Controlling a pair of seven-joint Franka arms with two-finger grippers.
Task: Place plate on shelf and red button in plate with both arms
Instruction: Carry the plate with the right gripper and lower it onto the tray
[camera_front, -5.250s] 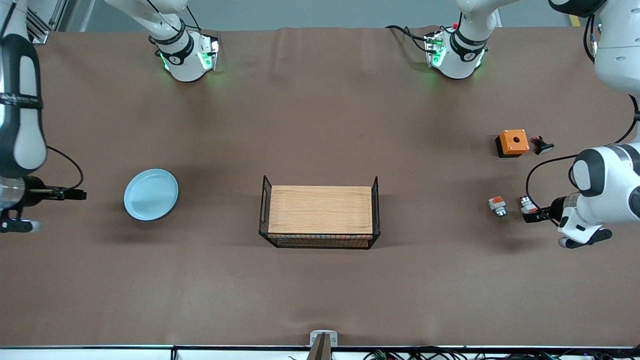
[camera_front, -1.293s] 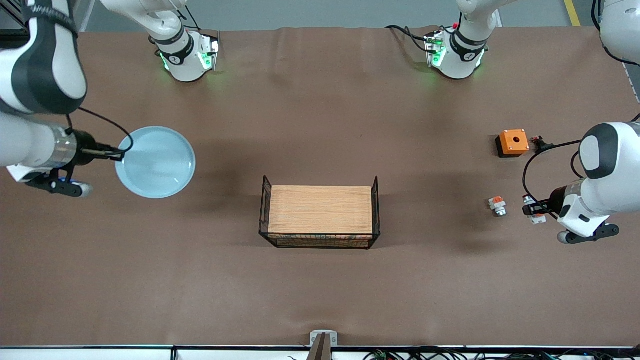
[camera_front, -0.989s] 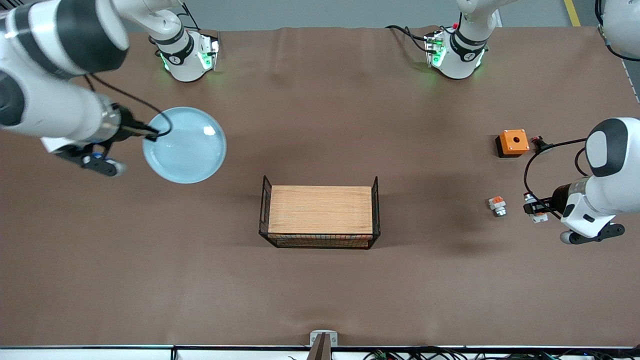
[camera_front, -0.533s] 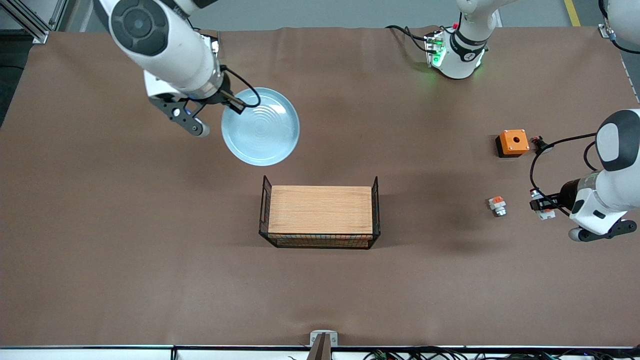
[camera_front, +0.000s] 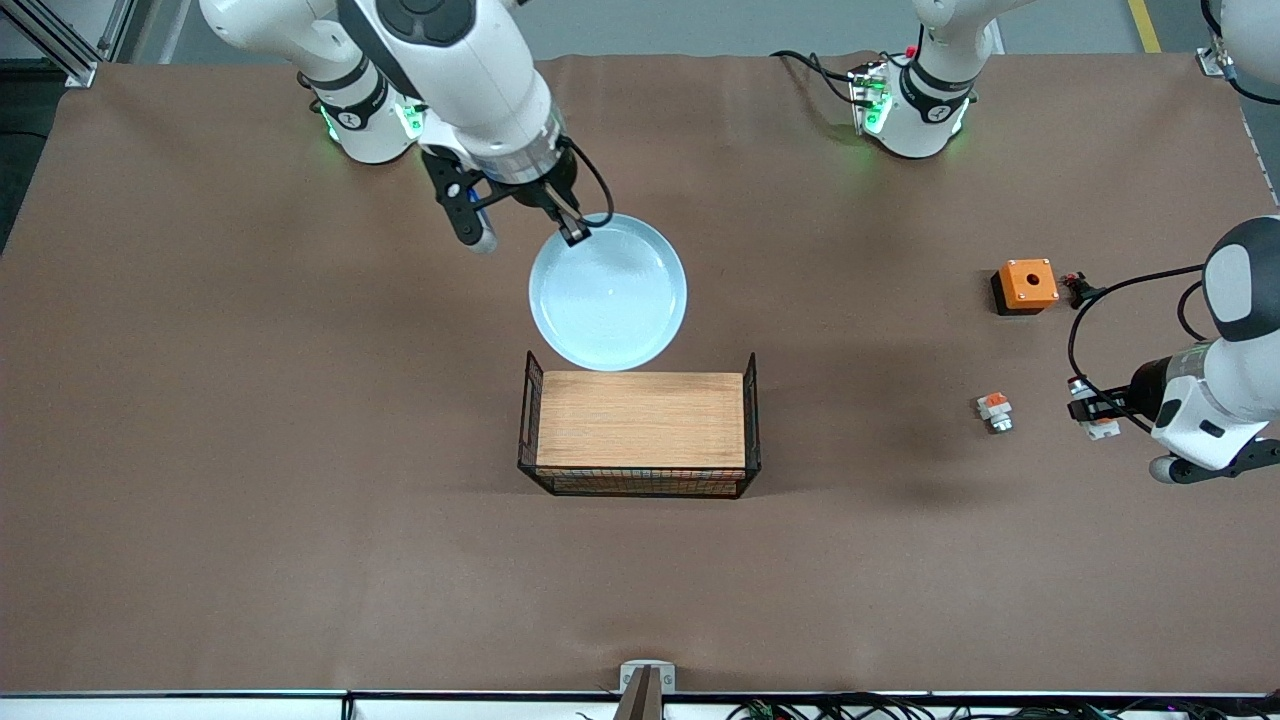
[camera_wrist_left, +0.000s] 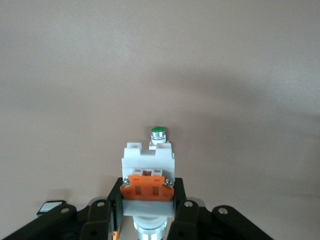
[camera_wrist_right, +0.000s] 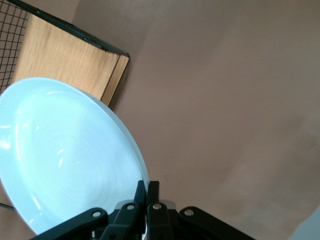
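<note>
Two robot grippers above a brown desk, one carrying a pale blue plate, the other a small switch piece.

In the upper middle of the front frame, the right gripper (camera_front: 577, 232) pinches the rim of the plate (camera_front: 608, 292), a round, shallow, glossy pale blue dish; its fingers (camera_wrist_right: 148, 192) are clamped on the edge, and the plate hangs over the desk (camera_front: 200, 450) just above the wire-sided wooden tray (camera_front: 640, 422) at centre frame. At the right edge, the left gripper (camera_front: 1090, 411) grips the red button (camera_wrist_left: 148, 182), a white-grey piece with an orange-red block. Beside it lies a stubby white-and-orange piece (camera_front: 994, 411); higher right sits an orange box (camera_front: 1026, 285).
</note>
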